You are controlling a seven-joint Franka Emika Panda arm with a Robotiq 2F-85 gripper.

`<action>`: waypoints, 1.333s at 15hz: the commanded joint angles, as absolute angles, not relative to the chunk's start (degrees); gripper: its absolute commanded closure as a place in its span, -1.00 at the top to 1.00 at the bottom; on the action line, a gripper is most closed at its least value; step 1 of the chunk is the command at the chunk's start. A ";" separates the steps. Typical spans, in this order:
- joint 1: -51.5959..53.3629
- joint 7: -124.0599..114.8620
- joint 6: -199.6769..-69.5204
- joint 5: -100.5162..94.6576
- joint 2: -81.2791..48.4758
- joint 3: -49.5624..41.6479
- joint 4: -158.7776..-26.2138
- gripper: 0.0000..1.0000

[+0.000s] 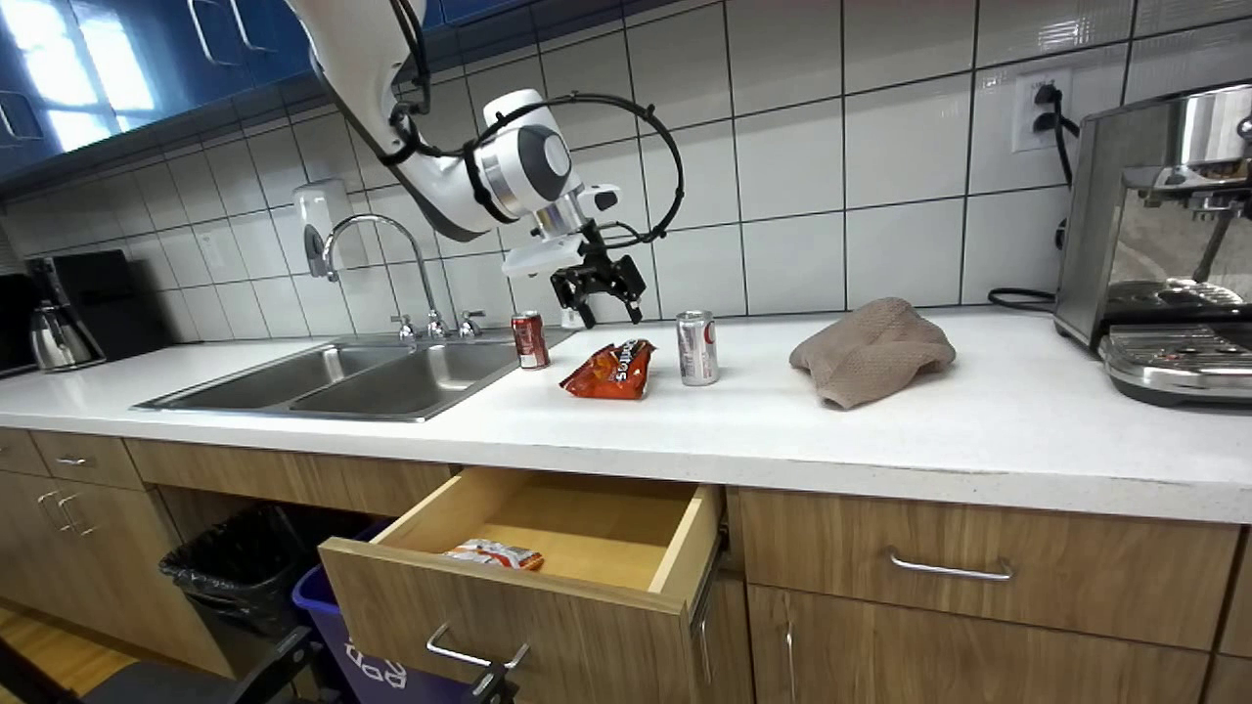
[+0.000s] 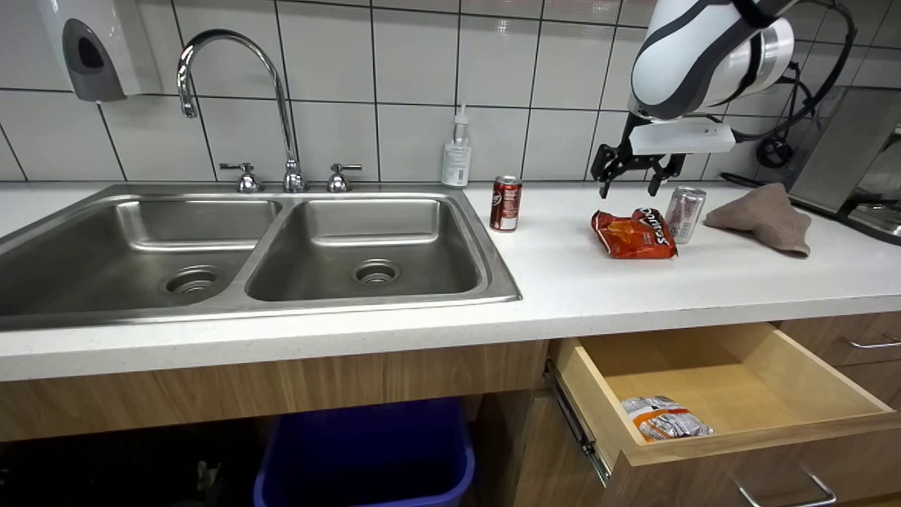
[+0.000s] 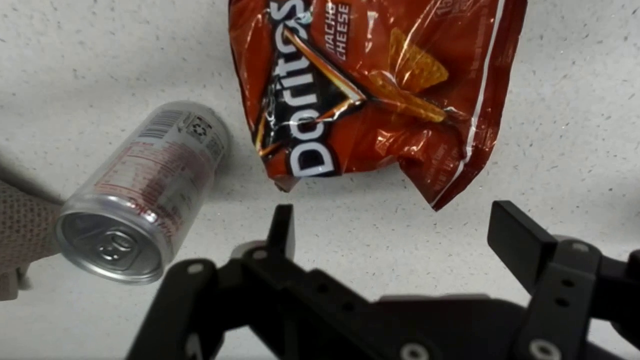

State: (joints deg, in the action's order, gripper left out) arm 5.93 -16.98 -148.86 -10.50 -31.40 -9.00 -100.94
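"Tool point(image 3: 392, 225), condition?"

"Set wide; holding nothing. Hangs near the Doritos bag point(image 1: 611, 372), higher than it, apart from it in both exterior views."

"Bag, location?"

"On the tabletop point(image 1: 978, 435), printed face up, just beside one silver can point(image 1: 697, 349), upright. Past that can: one brown cloth point(image 1: 872, 354), heaped. To the bag's other side, near the sink point(image 2: 495, 274): one red can point(image 2: 506, 204), upright."

"Completed, so far as shown?"

"Drawer point(image 1: 597, 518), one, standing open below the tabletop. Inside: one silver-and-orange packet point(image 2: 665, 419), lying near the front, toward the sink-side wall. Whether its placing belongs to this work, cannot tell."

"Outstanding?"

"Grip on the bag: not yet taken. Contact: none seen. Wrist view: bag lies ahead of the gap, not within it; by judgement, approach incomplete and handling of the bag barely begun at most. Silver can, red can and brown cloth: ungripped likewise, each resting on the tabletop."
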 commanded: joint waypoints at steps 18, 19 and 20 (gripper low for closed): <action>3.33 -14.62 -132.85 -5.50 -43.50 -7.19 -80.19 1.00; 3.29 -14.60 -132.33 -5.52 -43.68 -7.14 -79.78 1.00; 3.23 -14.59 -131.93 -5.49 -43.78 -7.05 -79.51 1.00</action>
State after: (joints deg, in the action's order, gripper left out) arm 4.58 -16.48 -135.50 -6.37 -42.39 -8.40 -83.22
